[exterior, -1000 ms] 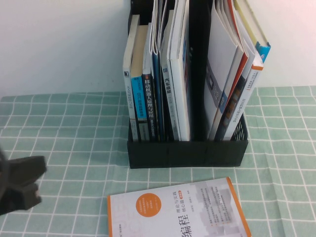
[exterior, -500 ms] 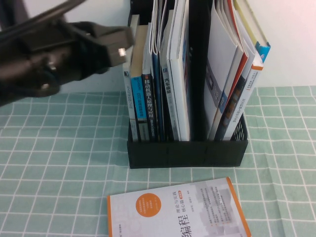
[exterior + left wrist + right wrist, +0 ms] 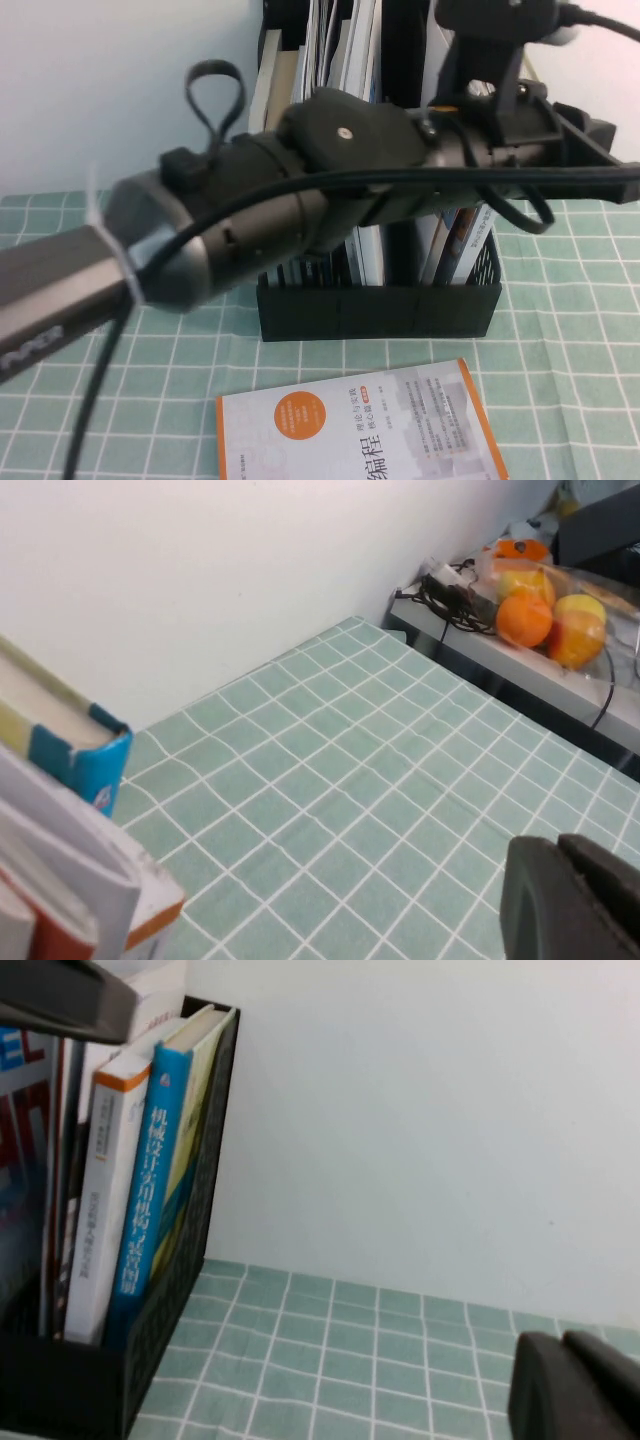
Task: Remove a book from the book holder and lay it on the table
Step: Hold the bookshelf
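The black plastic book holder (image 3: 380,305), with perforated mesh sides, stands on the green, white-gridded cloth counter (image 3: 560,330). The thick cream-covered, blue-spined book (image 3: 165,1175) stands upright in its outermost right compartment, long axis vertical. The left end effector (image 3: 575,150) reaches across above the holder; it is closed, empty. The right end effector (image 3: 580,1385) is closed, empty, beside the holder.

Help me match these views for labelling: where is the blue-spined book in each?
Right wrist: blue-spined book upright against the book holder's mesh wall; right claw shut, apart.
Left wrist: its top corner; left claw apart over the table.
High: hidden behind the left arm.
Landmark: orange-trimmed white book beside it.
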Tool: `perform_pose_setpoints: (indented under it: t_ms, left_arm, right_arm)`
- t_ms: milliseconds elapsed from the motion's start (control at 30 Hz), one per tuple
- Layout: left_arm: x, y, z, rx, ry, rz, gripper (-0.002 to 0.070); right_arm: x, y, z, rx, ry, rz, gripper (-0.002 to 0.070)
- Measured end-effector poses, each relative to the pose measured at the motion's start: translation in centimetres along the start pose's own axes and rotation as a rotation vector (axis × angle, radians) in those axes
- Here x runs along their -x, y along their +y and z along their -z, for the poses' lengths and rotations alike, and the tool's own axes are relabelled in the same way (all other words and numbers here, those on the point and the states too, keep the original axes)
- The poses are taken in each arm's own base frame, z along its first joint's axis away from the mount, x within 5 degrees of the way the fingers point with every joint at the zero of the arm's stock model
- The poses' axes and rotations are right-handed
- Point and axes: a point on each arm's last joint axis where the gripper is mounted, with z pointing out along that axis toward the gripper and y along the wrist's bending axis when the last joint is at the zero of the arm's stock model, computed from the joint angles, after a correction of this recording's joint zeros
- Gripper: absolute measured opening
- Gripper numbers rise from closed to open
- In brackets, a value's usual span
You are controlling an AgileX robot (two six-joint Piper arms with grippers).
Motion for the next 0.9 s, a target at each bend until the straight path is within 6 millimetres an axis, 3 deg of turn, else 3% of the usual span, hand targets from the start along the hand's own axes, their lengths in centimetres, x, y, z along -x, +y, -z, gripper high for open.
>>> perform_pose_setpoints:
  t_ms: [133, 367, 533, 733, 900]
  left_arm:
    - [-0.9, 0.1, -2.9, 0.024, -0.001, -0.022, -0.0003]
    - [-3.0, 3.5, -5.8, 0.175, -0.017, -0.016, -0.0003]
    - [-2.6, 5.0, -5.7, 0.244, -0.052, -0.035, -0.0003]
    - [-1.4, 5.6, -4.7, 0.330, -0.103, -0.024, -0.0003]
    - [-0.9, 6.5, -3.6, 0.510, -0.039, -0.320, -0.0003]
  right_arm:
    - [-0.1, 0.1, 0.0, 0.011, 0.009, -0.017, -0.0002]
    - [0.3, 0.0, 0.0, -0.004, -0.036, 0.051, -0.0002]
    - [0.3, -0.1, 0.0, -0.013, -0.035, 0.136, -0.0002]
    - [-0.1, 0.4, -0.1, 0.047, 0.010, 0.054, -0.0002]
    - [0.1, 0.4, -0.9, 0.053, 0.016, 0.064, -0.0002]
